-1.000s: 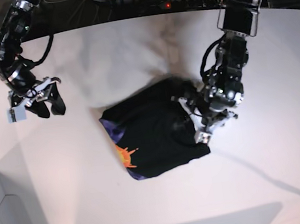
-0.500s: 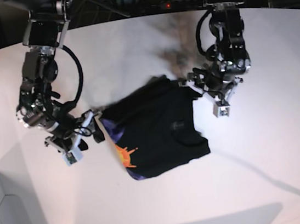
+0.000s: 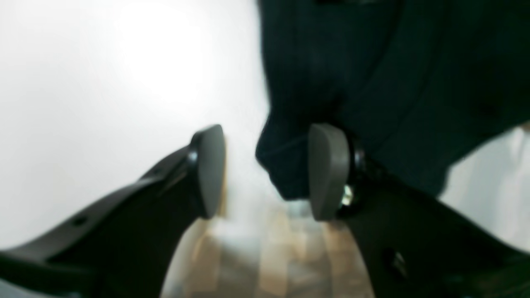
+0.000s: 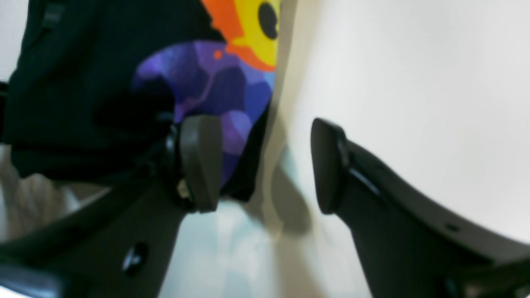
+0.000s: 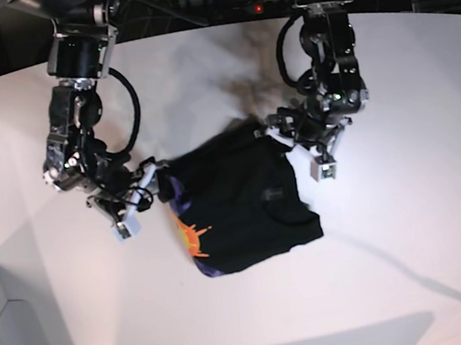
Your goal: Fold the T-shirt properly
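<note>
Centre of the base frame: one black T-shirt (image 5: 243, 205), folded small on the white tabletop (image 5: 404, 201). Orange-and-purple print at its lower left edge; no readable writing or label. Two hands. Right hand (image 5: 149, 188), frame left, jaws apart over the shirt's printed corner. Left hand (image 5: 299, 143), upper right, jaws apart at the shirt's upper edge.

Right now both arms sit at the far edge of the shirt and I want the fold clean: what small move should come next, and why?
Probably close both grippers on the far corners. The left gripper is open with the black T-shirt corner between its pads, and the right gripper is open, straddling the printed edge. Neither holds cloth yet, so gripping should come before any lift or fold.
</note>
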Available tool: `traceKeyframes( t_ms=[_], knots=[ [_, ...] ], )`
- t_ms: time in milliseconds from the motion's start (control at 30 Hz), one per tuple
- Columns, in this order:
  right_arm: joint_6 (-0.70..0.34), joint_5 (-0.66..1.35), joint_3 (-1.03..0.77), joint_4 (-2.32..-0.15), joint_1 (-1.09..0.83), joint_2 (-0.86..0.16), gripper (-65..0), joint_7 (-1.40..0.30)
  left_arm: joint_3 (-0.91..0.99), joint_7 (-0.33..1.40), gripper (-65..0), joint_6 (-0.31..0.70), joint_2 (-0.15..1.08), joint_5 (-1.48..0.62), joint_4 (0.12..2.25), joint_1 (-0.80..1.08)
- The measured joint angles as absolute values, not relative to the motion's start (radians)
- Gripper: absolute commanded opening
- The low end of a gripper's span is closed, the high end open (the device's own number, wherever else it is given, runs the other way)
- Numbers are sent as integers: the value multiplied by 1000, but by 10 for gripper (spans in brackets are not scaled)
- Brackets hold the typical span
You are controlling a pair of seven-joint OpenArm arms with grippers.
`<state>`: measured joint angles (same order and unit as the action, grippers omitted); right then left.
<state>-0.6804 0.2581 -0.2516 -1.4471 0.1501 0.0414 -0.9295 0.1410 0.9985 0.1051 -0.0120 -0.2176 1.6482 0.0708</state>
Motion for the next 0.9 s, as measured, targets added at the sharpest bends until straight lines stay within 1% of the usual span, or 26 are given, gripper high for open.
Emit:
traceKeyframes(
  t_ms=[133,200,267,400,467,567,667,767,900],
  knots=[
    [-680,266,-252,-1453,96,41,-376,-919,141,1005,-330,105,-8,-218,1625,49],
    [-680,275,-251,-1454,55,42,-394,-905,142,999,-330,105,3,-221,1629,47],
    [-680,286,-251,-1458,35,42,-397,-894,148,1013,-330,105,6,-221,1644,50],
    [-680,294,-250,-1472,7,42,-397,-879,149,1015,-330,105,51,-236,1721,47],
    [-681,286,-249,-1509,-17,42,-397,-894,149,1013,-330,105,64,-264,1772,44],
    [-684,251,-253,-1601,-60,42,-397,-938,147,1013,-330,105,77,-313,1794,35],
    [-684,249,-257,-1682,-70,36,-397,-939,146,1013,-330,105,71,-309,1724,-16],
    [-684,261,-256,-1739,-61,21,-397,-929,156,999,-330,100,19,-297,1592,-84],
    [-684,260,-255,-1779,-78,-14,-397,-932,194,999,-330,105,-38,-303,1467,-133]
  ],
)
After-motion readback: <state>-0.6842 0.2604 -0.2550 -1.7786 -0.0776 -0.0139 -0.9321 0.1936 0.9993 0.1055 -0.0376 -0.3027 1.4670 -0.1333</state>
